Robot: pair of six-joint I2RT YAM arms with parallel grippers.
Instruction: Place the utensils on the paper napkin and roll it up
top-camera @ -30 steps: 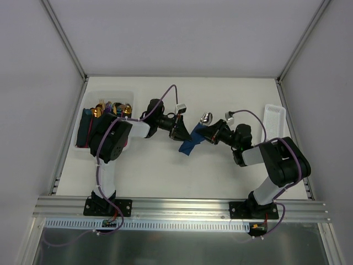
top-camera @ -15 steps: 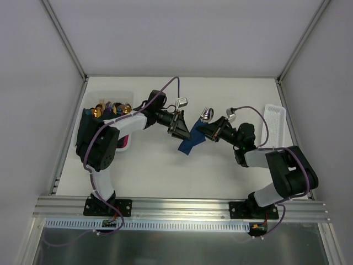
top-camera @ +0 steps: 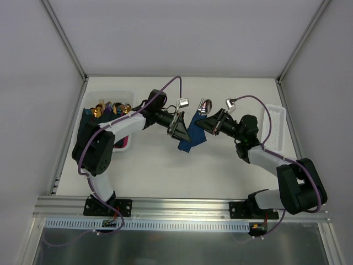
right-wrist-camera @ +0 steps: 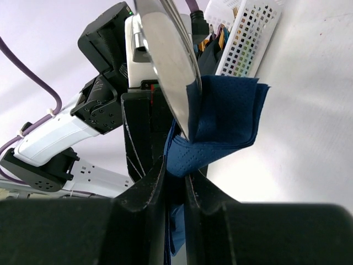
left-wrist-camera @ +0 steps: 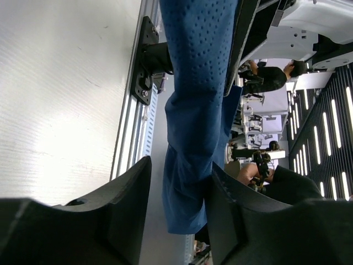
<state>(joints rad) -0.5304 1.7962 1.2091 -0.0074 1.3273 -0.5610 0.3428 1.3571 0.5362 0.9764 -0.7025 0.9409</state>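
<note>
Napkin [top-camera: 193, 135]: held up over mid-table between my two grippers, folded loosely around the utensils and not yet a tight roll. One tail hangs toward the near edge.
Utensils [top-camera: 205, 105]: shiny heads stick out of the napkin's far end. My right wrist view shows a spoon bowl lying against the fold. The handles are hidden inside the paper.
Left gripper [top-camera: 177, 124]: jaws spread, with the napkin passing between my fingers [left-wrist-camera: 127, 204] and a gap showing on one side. I am not clamping it.
Right gripper [top-camera: 212, 124]: jaws pressed nearly together, pinching the napkin where the utensils sit. I judge that this grip carries the whole bundle.
Step in hand: I judge it to be a regrip by my left for the next turn of the roll.
Method: keep my right pinch firm, close my left on the loose tail close to the handles, and turn slowly. Thin paper may tear, and slick handles may slide out.
Table [top-camera: 165, 165]: bare surface below and toward the near rail, which gives room to lower the bundle.
Bin [top-camera: 91, 99]: at the left edge holding rolls, well apart from the bundle.
Basket [top-camera: 274, 127]: on the right edge, near my right arm. It is the tighter side for swinging.
</note>
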